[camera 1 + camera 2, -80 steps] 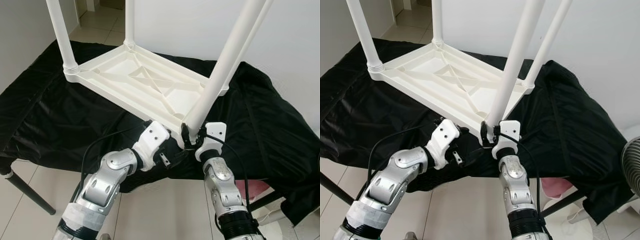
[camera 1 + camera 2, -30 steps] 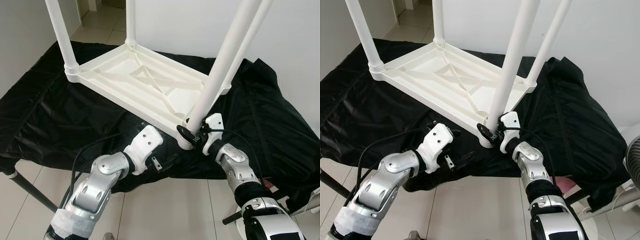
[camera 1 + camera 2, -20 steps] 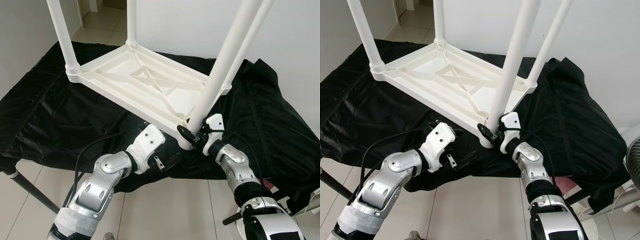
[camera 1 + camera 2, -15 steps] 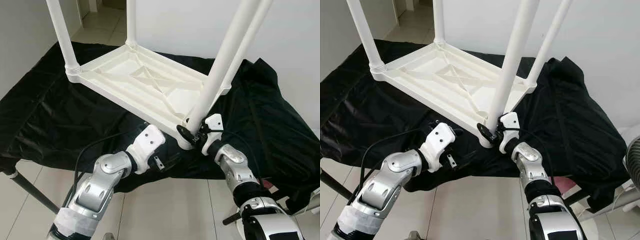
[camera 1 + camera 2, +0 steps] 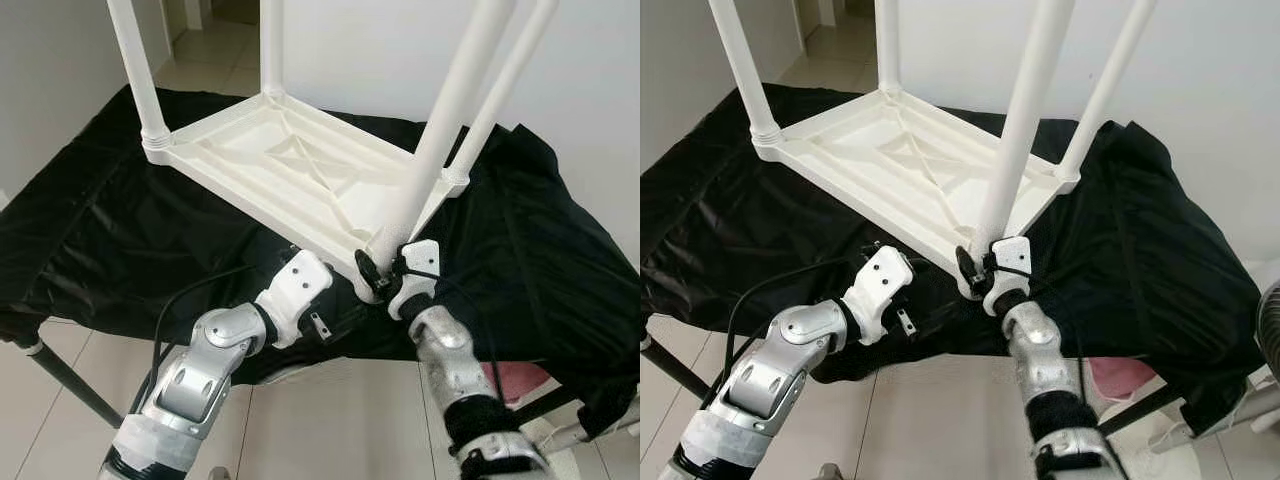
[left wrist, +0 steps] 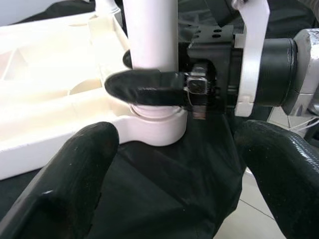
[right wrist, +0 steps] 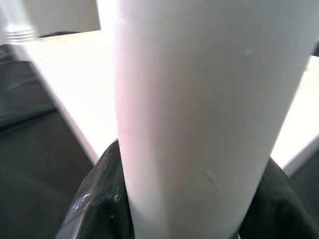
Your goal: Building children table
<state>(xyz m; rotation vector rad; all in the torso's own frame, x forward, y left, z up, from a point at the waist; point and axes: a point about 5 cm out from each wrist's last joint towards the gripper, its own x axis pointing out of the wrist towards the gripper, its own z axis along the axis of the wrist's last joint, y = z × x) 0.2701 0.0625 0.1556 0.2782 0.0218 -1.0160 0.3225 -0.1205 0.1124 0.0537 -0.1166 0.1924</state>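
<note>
1. We see a white plastic children's table (image 5: 290,175) lying upside down on a black cloth (image 5: 120,230) that covers a work surface, ribbed underside facing up, four white tube legs rising from its corners.
2. The near-right white round table leg (image 5: 440,130) stands in the near-right corner socket (image 6: 154,127), at the near edge of the cloth.
3. The right gripper (image 5: 375,270) is clamped on that leg just above the socket; in the left wrist view one black finger (image 6: 144,88) wraps across the front of the tube, and in the right wrist view the leg (image 7: 199,114) sits between both fingers.
4. The left gripper (image 5: 330,315) hovers just left of and nearer than that corner, over the cloth's near edge, fingers spread wide and holding nothing; its two black pads (image 6: 75,184) frame the socket without touching it.
5. Beyond the near edge, pale floor tiles (image 5: 320,420); a white wall (image 5: 390,60) behind the table.
</note>
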